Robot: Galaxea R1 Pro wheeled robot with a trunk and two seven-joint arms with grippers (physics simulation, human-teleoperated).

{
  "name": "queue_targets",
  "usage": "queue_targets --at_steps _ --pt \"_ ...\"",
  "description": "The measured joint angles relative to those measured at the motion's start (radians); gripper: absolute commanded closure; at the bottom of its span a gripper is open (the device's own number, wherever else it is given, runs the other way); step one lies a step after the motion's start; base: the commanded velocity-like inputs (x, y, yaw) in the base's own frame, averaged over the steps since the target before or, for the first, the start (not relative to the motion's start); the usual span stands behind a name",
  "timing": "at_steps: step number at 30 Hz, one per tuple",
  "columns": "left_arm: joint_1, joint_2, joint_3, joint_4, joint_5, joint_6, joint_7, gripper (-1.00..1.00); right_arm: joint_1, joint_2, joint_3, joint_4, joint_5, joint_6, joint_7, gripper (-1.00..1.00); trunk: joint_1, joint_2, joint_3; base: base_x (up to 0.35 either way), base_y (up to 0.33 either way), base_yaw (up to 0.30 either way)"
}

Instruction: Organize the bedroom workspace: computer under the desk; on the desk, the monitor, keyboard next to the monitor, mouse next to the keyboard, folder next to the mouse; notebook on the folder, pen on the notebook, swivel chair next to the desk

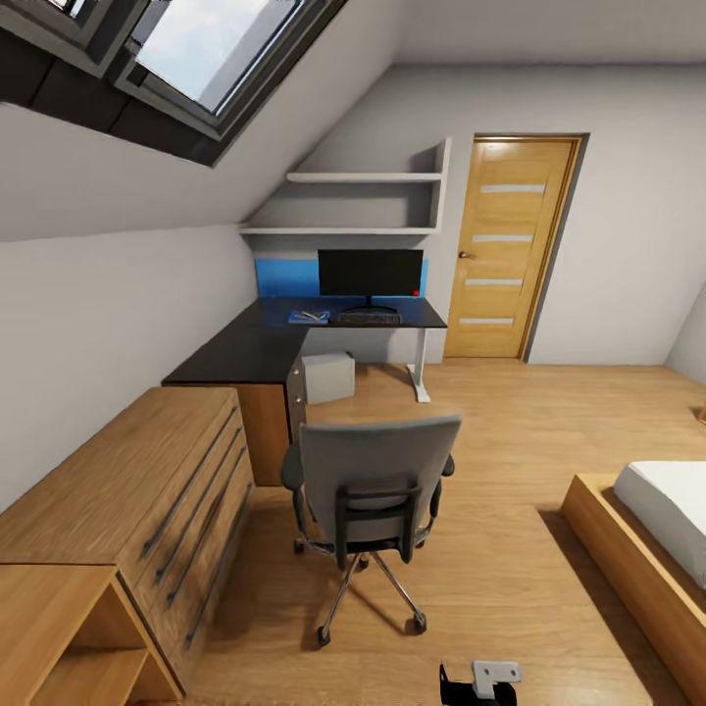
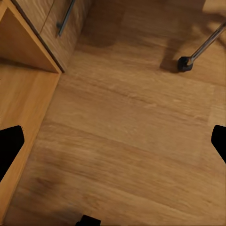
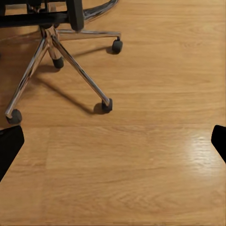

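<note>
The swivel chair [image 1: 371, 490] stands on the wooden floor [image 1: 510, 549] in the middle of the room, its grey back turned to the camera, well apart from the table [image 1: 265, 343]. The right wrist view shows its chrome star base and black wheels resting on the floor. The table is the black L-shaped top in the far corner, under the sloped ceiling. On it the monitor [image 1: 371, 275] stands upright, with the keyboard [image 1: 368, 318] just in front of its stand. To the left of the keyboard lies the blue folder [image 1: 308, 317] (something thin and pale lies on it, too small to name). The computer [image 1: 328, 378] sits on the floor under the table, beside the drawer unit. A wooden dresser [image 1: 127, 490] runs along the left wall, a wooden door [image 1: 510, 245] is behind the table at the right, and a bed [image 1: 657, 529] is at the right edge.

The left gripper [image 2: 113, 141] hangs over bare floor near the dresser corner, its fingers wide apart. The right gripper [image 3: 113, 141] is also spread wide, above the floor near the chair base.
</note>
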Motion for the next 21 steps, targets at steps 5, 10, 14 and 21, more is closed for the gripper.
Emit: queue_targets --at_steps 5,10,14,21 --pt "0.0 0.0 0.0 0.0 0.0 0.0 0.0 -1.0 0.0 0.0 -0.001 0.0 0.0 0.0 0.0 -1.0 0.019 -0.035 -0.016 -0.188 0.0 0.0" --pt "0.0 0.0 0.0 0.0 0.0 0.0 0.0 -1.0 0.0 -0.001 -0.001 0.0 0.0 0.0 0.0 -1.0 0.038 -0.07 -0.031 -0.063 0.0 0.0" --pt "0.0 0.0 0.0 0.0 0.0 0.0 0.0 -1.0 0.0 -0.002 -0.001 0.0 0.0 0.0 0.0 -1.0 0.053 -0.098 -0.044 -0.018 0.0 0.0" --pt "0.0 0.0 0.0 0.0 0.0 0.0 0.0 -1.0 0.0 -0.004 -0.001 0.0 0.0 0.0 0.0 -1.0 0.08 -0.147 -0.066 -0.005 0.0 0.0"
